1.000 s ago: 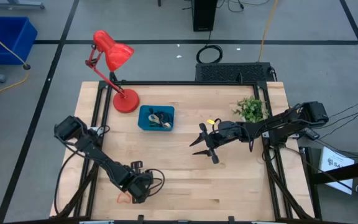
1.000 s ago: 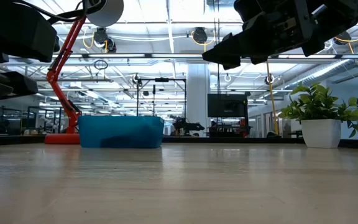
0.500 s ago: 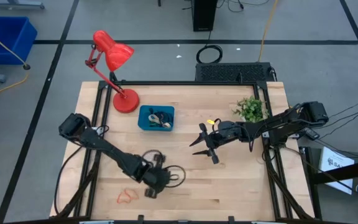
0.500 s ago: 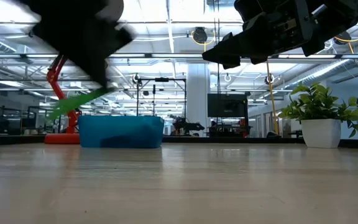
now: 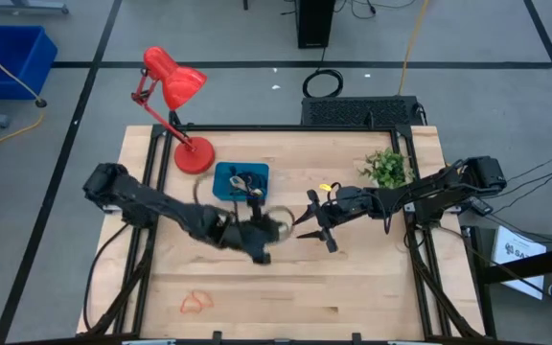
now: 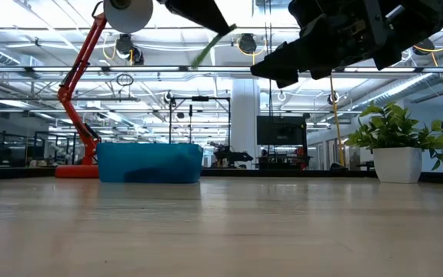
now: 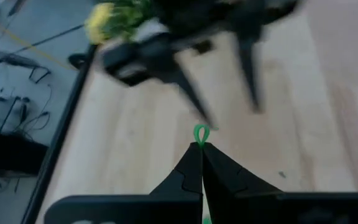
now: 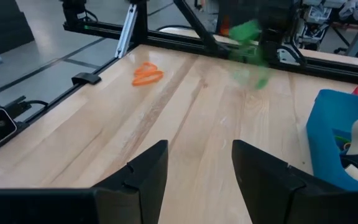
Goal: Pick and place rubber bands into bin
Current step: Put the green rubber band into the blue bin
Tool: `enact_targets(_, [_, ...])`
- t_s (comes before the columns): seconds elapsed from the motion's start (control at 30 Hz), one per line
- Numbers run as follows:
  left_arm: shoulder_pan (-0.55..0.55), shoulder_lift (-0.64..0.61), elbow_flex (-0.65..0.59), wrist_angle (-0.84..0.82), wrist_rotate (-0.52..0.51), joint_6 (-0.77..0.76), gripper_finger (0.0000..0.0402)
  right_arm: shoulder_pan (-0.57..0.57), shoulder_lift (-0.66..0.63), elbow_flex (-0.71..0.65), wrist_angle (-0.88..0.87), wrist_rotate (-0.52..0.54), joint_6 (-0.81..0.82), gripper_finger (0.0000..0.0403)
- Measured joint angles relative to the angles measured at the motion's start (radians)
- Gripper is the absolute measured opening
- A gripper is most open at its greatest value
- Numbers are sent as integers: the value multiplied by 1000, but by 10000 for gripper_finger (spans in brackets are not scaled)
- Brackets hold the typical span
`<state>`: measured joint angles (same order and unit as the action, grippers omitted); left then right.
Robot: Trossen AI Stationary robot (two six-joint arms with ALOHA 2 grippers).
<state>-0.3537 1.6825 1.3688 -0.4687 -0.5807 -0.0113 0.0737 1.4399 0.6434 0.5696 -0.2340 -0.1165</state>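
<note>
From above, you are in the carry step: your left hand (image 5: pixel 262 233) hangs over the worktop (image 5: pixel 372 287) just in front of the bin (image 5: pixel 220 192), clamped shut. The green band it holds cannot be made out here. An orange rubber band (image 5: pixel 195 303) lies well away from the bin, near the worktop's front edge. Your right hand (image 5: pixel 312 222) waits beside the bin's right side, fingers spread, holding nothing.

At table height, the green rubber band (image 6: pixel 212 45) hangs from the left hand above the bin's (image 6: pixel 151 162) right end, its long axis slanting down and leftward.

Through the left wrist camera, the closed fingertips pinch that band (image 7: pixel 201 134); its free loop points straight ahead of the fingers.

From the right wrist camera, the bin (image 8: pixel 328 134) already holds several bands. Next, you likely need to bring the left hand over the bin's opening, then release.
</note>
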Motion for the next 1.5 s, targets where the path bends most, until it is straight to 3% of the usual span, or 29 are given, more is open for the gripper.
enact_targets(0.2, [67,-163,-140,111,25,3,2,0,0,0,-25,0,0,173])
enact_targets(0.57, [248,-443,-673,576,-28,-13,2,0,0,0,-20,0,-3,172])
enact_targets(0.8, [324,-518,-896,758,-26,-78,2,-1,0,0,-20,0,-34,174])
enact_targets(1.17, [383,-520,-1049,792,-23,-233,2,-1,0,0,-21,0,-60,173])
enact_targets(1.5, [389,-520,-1072,775,-8,-257,4,-1,0,0,-21,0,-60,175])
